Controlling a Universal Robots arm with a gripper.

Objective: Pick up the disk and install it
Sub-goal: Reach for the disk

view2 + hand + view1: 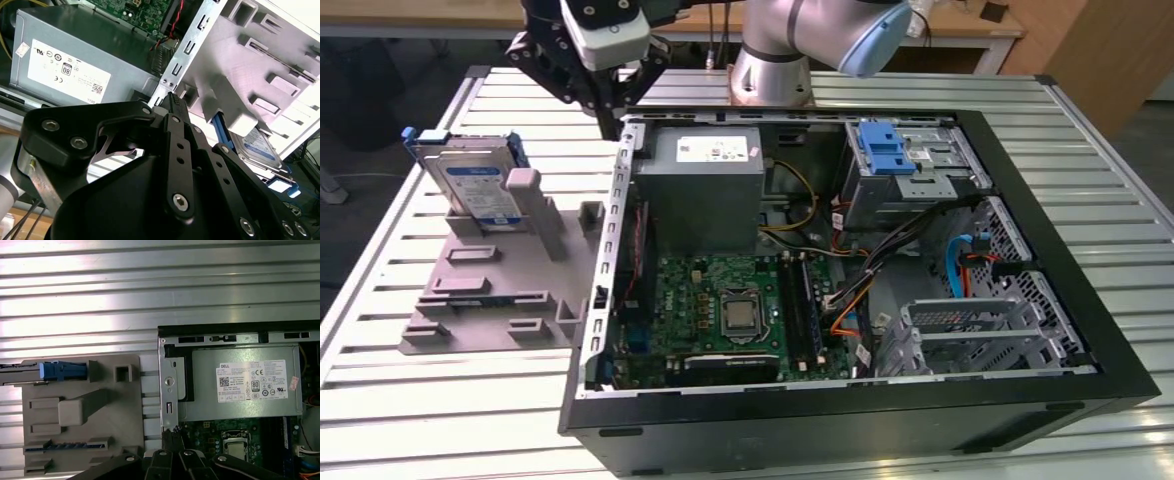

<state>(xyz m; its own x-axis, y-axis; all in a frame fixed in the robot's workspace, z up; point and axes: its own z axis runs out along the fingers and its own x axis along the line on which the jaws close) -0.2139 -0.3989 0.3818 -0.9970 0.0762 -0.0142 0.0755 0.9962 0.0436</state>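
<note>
Exterior view: we find the flat silver hard drive with a blue-and-white label and blue plastic bracket point(470, 185) standing on edge at that view's left, outside the computer.
Disk support: it sits in a pale grey moulded plastic holder point(494, 300), and a slot of the holder keeps it upright.
Task progress: we judge the disk is not yet picked up; nothing touches it.
Gripper: the black linkage gripper point(608, 125) hangs over the edge of the open black tower case point(854, 405), near the holder but well apart from the disk.
Pincer state: in the second wrist view its fingertips point(172, 98) look pressed together, with nothing between them.
Neighbours: a grey metal power supply box point(700, 185) lies just inside the case wall; everything rests on a slatted metal table point(400, 400).
Doing it well: we would spread the fingers before descending, square them to the disk's flat faces, grip above the holder, and lift straight up so the bracket clears its slot.
</note>
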